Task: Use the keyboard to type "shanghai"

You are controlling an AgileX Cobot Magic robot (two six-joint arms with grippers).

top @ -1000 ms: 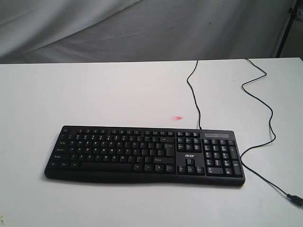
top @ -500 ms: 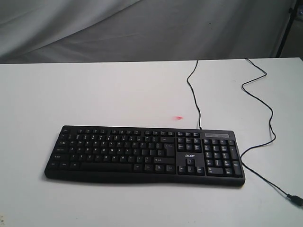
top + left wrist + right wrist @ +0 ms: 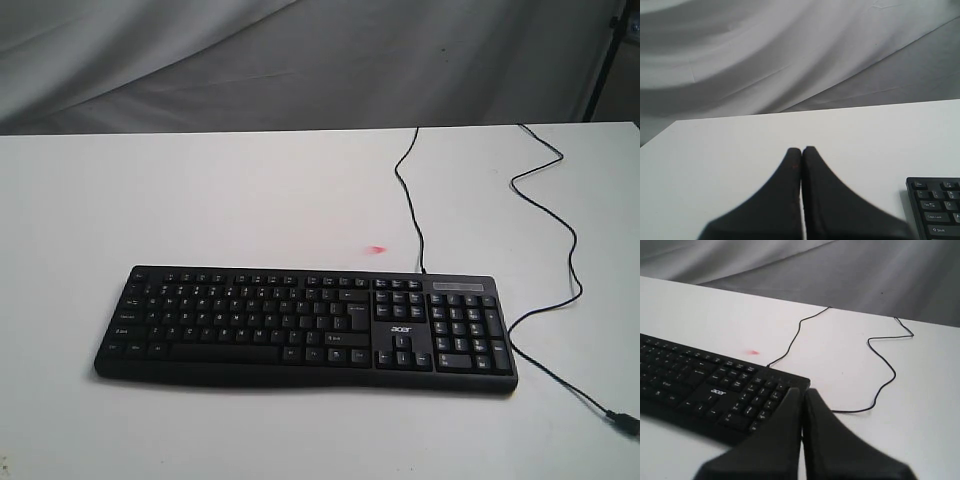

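Note:
The black keyboard [image 3: 305, 325] with white-lettered keys and an acer logo lies flat on the white table [image 3: 200, 190], number pad to the right. Its thin black cable [image 3: 410, 190] runs back from its rear edge. Neither arm shows in the exterior view. In the left wrist view my left gripper [image 3: 801, 149] is shut with nothing in it, above bare table beside the keyboard [image 3: 935, 207] at its Caps Lock end. In the right wrist view my right gripper [image 3: 802, 390] is shut and empty, just off the number-pad corner of the keyboard [image 3: 715, 385].
A second black cable [image 3: 560, 250] snakes along the table's right side to a plug [image 3: 625, 422] near the front right edge. A small red mark [image 3: 376, 249] sits on the table behind the keyboard. Grey cloth [image 3: 300, 60] hangs behind the table.

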